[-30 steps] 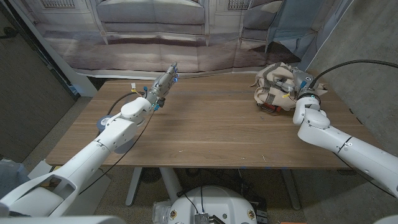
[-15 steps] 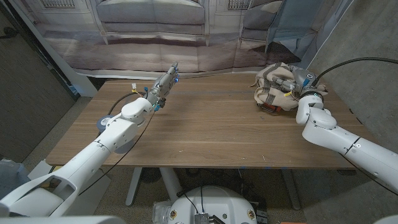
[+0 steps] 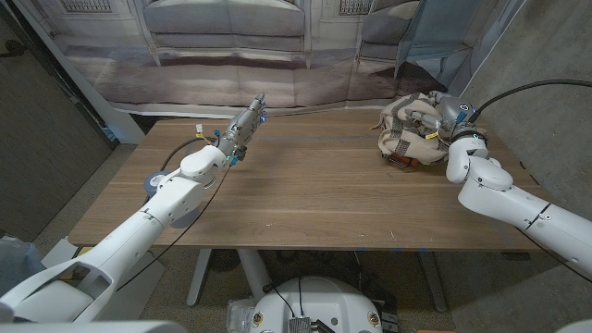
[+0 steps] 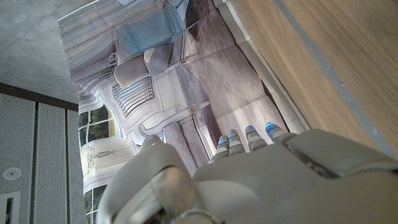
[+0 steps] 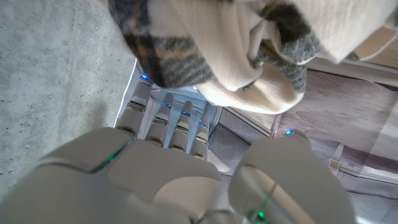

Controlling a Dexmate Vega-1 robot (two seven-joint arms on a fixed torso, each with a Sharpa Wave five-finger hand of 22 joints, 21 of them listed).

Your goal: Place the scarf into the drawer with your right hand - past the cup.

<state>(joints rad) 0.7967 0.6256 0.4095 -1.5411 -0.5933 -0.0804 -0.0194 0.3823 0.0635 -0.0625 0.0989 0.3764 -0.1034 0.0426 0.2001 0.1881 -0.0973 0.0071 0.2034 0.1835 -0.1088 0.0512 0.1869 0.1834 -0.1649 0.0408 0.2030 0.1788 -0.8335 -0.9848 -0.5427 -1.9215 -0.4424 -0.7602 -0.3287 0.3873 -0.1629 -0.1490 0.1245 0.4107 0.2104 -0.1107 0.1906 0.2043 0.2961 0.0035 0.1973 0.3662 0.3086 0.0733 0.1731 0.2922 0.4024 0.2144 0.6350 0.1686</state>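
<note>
The scarf [image 3: 410, 131] covered most of the dark object [image 3: 401, 163] beneath it, and left the right hand's [image 3: 448, 116] fingers in view.

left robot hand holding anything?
No. In the head view the left robot hand is raised over the table with straight fingers and nothing in it.

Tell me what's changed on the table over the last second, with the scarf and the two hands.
The right arm swung outward toward the table's right edge, and the right hand moved slightly farther back at the scarf. Whether it grips the cloth cannot be told. The scarf remains bunched at the far right of the table, and the left hand stayed raised at the far left.
</note>
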